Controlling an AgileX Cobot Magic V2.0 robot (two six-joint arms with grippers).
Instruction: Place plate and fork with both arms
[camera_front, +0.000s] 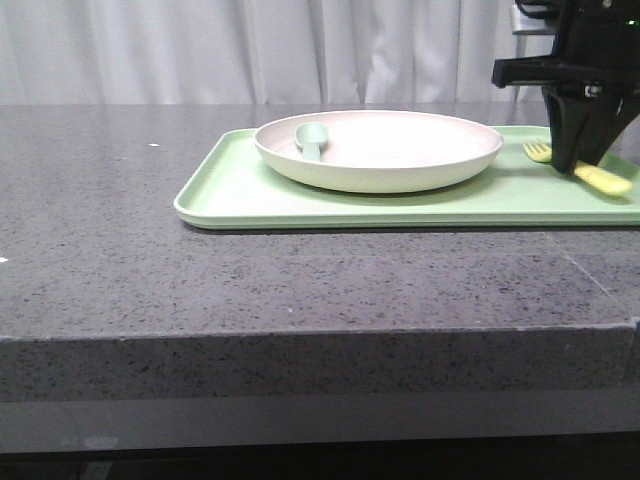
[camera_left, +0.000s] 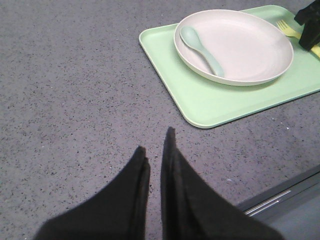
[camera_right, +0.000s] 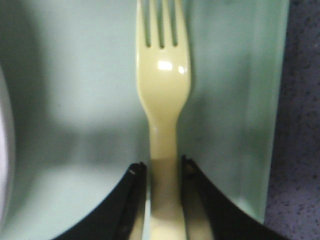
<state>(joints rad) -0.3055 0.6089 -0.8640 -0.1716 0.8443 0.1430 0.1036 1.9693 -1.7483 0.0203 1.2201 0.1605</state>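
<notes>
Fork (camera_right: 162, 100) lies on the light-green tray (camera_front: 240, 200), just beside the plate (camera_front: 380, 150) on its right, tines pointing away from the robot. Right gripper (camera_right: 162, 170) is down over the handle w/ one finger each side; in the right wrist view the fingers (camera_right: 131, 195) are still close to the handle, but it is opening, letting go of the fork (whether the fork is lifted off the tray at all, can't tell). Front view shows the same: black gripper planted on the fork's middle, tines poking out one side, handle end out the other.

Plate sits on the tray, roughly centre, w/ a small grey-green spoon (camera_left: 202, 50) lying inside it, bowl end near the rim.

Left gripper (camera_left: 155, 150) hangs over bare grey tabletop (camera_left: 75, 100), well apart from the tray; its fingers are nearly together w/ only a thin gap, holding nothing.
</notes>
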